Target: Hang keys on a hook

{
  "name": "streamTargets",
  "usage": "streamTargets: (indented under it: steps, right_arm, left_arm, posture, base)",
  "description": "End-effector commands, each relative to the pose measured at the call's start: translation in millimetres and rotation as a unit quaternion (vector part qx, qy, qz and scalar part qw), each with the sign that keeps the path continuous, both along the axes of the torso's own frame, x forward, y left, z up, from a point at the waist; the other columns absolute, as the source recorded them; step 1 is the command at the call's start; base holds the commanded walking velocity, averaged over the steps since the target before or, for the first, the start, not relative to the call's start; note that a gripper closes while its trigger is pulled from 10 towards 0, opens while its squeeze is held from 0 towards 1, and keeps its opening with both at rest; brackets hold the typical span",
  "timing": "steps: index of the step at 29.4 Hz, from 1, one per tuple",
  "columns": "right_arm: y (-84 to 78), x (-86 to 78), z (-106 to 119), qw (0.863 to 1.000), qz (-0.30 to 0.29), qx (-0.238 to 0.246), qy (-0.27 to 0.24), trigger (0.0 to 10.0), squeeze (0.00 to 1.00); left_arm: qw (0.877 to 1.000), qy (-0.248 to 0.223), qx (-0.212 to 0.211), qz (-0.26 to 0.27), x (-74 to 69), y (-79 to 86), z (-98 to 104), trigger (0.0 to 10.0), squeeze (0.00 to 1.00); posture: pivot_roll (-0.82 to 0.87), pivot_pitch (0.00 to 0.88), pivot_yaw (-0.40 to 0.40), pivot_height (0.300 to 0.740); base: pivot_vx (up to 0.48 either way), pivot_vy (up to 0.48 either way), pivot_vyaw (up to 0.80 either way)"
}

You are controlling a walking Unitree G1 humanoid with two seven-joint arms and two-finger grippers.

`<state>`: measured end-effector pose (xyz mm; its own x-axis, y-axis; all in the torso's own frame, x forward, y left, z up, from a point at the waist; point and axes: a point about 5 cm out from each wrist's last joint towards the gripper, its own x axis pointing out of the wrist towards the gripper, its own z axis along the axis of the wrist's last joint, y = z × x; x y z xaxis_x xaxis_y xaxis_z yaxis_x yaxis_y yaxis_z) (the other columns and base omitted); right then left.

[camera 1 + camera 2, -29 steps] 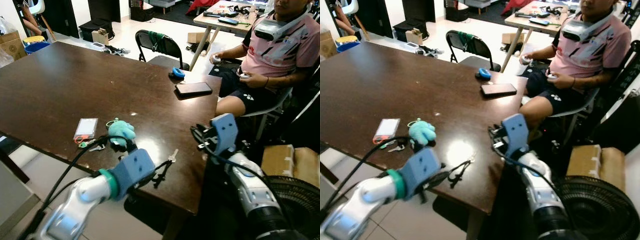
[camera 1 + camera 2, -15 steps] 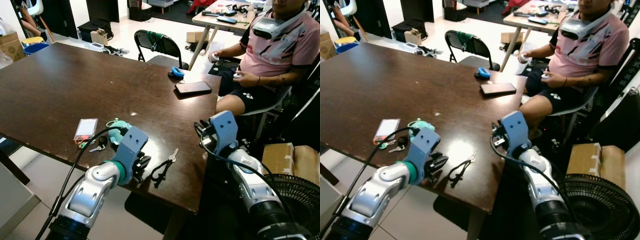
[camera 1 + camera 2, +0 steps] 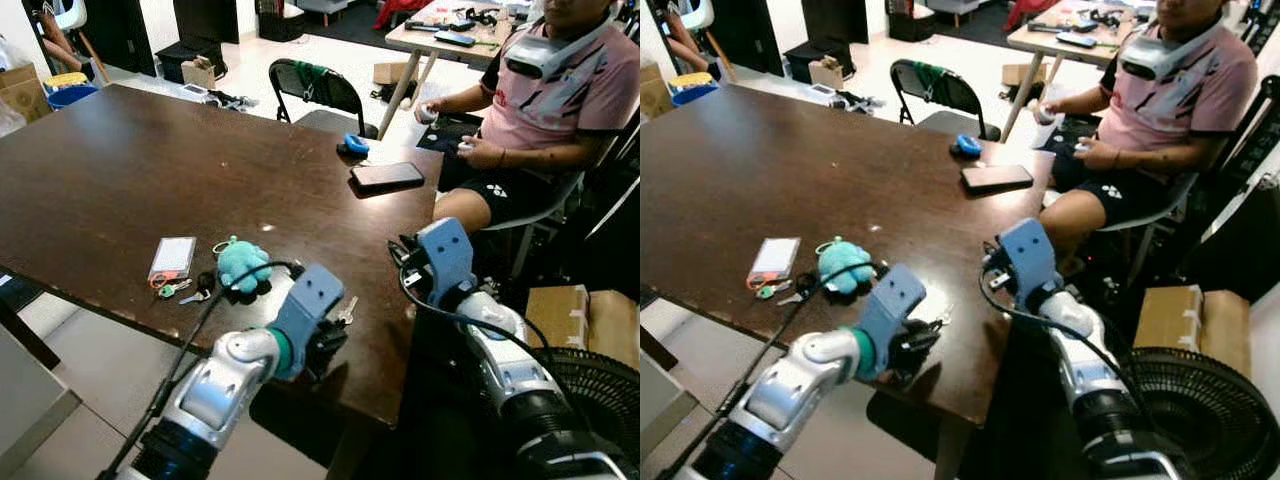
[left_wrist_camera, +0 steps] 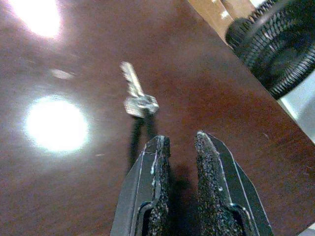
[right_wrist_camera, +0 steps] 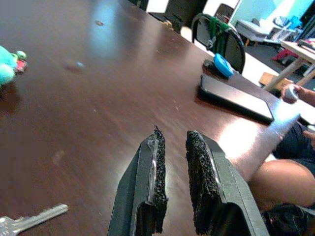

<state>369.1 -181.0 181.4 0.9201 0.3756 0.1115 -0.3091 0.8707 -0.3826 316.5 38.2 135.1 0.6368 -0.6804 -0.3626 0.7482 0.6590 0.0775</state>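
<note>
key: (image 4: 135,91) flat on the dark table (image 3: 120,160) near its front edge, black cord attached
left gripper: (image 4: 178,147) low over the table just short of the key, fingers slightly apart, empty
right gripper: (image 5: 172,142) at the table's right edge, fingers slightly apart, empty

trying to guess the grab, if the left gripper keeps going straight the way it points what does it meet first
Most likely the silver key lying flat on the dark table. In the left wrist view it sits just ahead of the left gripper, slightly toward one finger's side. Depth is unclear, so the fingers could touch the tabletop first.
</note>
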Motion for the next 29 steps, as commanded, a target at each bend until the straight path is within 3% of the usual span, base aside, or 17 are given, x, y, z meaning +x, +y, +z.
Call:
streamTargets:
  steps: [1, 5, 16, 20, 29]
  right_arm:
    - [-1.9, 0.1, -1, 1.0, -0.004, -0.002, 0.0, 10.0, 0.0]
    - [-2.8, -0.2, 0, 1.0, -0.005, -0.002, -0.004, 10.0, 0.0]
    - [-0.1, -0.2, -2, 1.0, 0.002, 0.005, -0.008, 10.0, 0.0]
    - [-0.7, -0.3, -2, 1.0, 0.003, 0.008, -0.007, 10.0, 0.0]
    - [2.4, 0.7, -3, 1.0, 0.005, 0.009, -0.006, 10.0, 0.0]
  left_arm:
    - [1.0, -0.004, 0.01, 0.0, 2.0, -4.0, -2, 10.0, 0.0]
    - [1.0, -0.006, 0.014, 0.004, 4.7, -6.0, -4, 10.0, 0.0]
    - [0.998, -0.021, 0.022, 0.048, 13.7, 17.4, 1, 10.0, 0.0]
    - [0.998, -0.031, 0.015, 0.048, 3.8, 31.6, 8, 10.0, 0.0]
    - [1.0, -0.022, 0.002, 0.016, -8.1, 25.2, 7, 10.0, 0.0]
  posture:
    - [0.05, 0.097, 0.083, 0.74]
    - [0.04, 0.106, 0.084, 0.74]
    - [0.05, 0.112, 0.083, 0.74]
    - [0.06, 0.115, 0.08, 0.74]
    - [0.07, 0.113, 0.075, 0.74]
  base:
    - [0.0, 0.0, 0.0]
    - [0.0, 0.0, 0.0]
    - [0.0, 0.0, 0.0]
    - [0.0, 0.0, 0.0]
    - [0.0, 0.0, 0.0]
